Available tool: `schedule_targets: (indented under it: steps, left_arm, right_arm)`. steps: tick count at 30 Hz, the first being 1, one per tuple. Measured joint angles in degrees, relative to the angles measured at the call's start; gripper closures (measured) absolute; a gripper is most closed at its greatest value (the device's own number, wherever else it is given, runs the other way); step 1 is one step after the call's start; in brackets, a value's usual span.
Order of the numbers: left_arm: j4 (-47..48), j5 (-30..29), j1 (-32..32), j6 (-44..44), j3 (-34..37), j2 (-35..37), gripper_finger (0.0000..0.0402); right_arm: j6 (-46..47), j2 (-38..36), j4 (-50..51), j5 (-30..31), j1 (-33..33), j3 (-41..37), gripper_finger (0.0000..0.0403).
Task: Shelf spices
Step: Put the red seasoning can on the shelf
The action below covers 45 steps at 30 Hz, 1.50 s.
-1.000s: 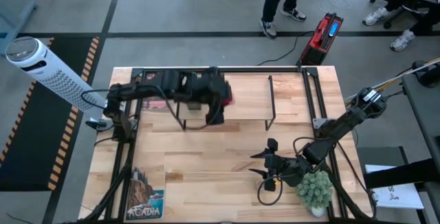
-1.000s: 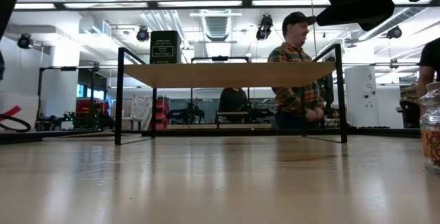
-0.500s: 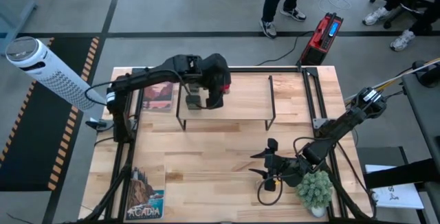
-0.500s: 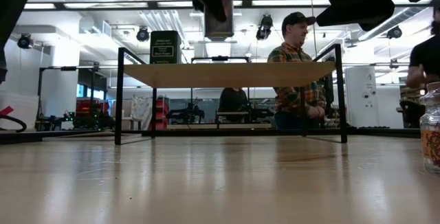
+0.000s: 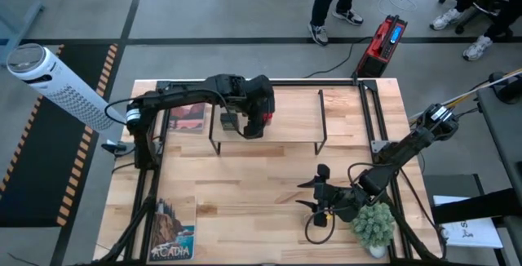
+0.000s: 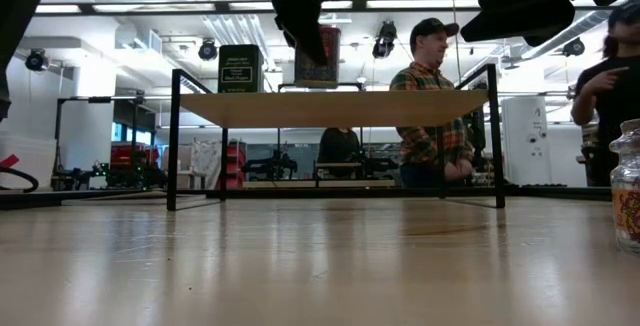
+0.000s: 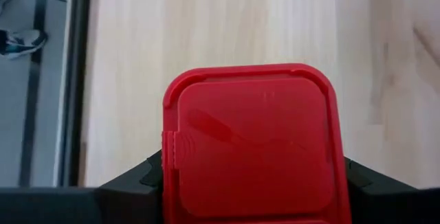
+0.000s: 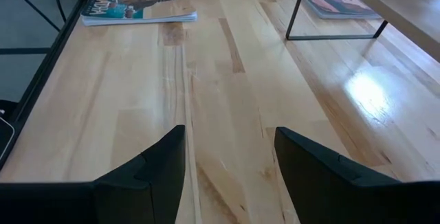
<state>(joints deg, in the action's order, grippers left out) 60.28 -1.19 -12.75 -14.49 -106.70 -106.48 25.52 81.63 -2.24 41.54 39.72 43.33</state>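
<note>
We see the red boxy tin (image 7: 251, 141) held between the left gripper's (image 5: 254, 117) fingers (image 7: 137, 179), one dark finger pressed against each side of it, so the fingers stand partly apart and closed on the tin. In the low view the tin (image 6: 318, 58) hangs upright just above the shelf (image 6: 330, 108), near its middle; whether it touches the board we cannot tell. From above, the left arm reaches over the shelf's (image 5: 294, 119) left half and covers most of the tin (image 5: 267, 117), of which only a red edge shows. The dark olive square tin (image 6: 240, 69) already stands on the shelf to the left of the red one, well apart from it.

The right gripper (image 5: 320, 192) rests low over the surface (image 5: 245, 192) near the front right, beside the green potted plant (image 5: 375, 225). Its fingers (image 8: 148, 176) stand apart with only bare wood between them, holding nothing. A glass jar with coloured contents (image 6: 627, 196) sits at the right edge of the low view. Two picture books (image 5: 173, 232) lie on the surface, one front left, the other (image 5: 188, 116) beside the shelf's left end. A person in a plaid shirt (image 6: 430, 106) stands in the room behind.
</note>
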Motion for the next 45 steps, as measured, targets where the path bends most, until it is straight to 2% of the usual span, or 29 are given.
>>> schedule_targets:
  steps: [12,19,38,45]
  left_arm:
    - [-2.98,2.2,0.0,1.4,0.9,0.02,0.0196]
    - [-3.85,2.23,0.0,1.52,2.94,0.0,0.0196]
    - [-4.12,2.28,0.07,1.98,3.02,0.0,0.0195]
    - [-4.03,1.88,0.07,1.98,3.02,0.0,0.0163]
  right_arm:
    - [0.02,0.02,-0.02,-0.02,0.0,0.0,0.0204]
    - [0.02,0.02,-0.04,-0.02,0.0,0.0,0.0204]
    - [0.04,0.02,-0.05,-0.02,0.01,0.0,0.0204]
    - [0.04,0.02,-0.05,-0.02,0.02,0.0,0.0204]
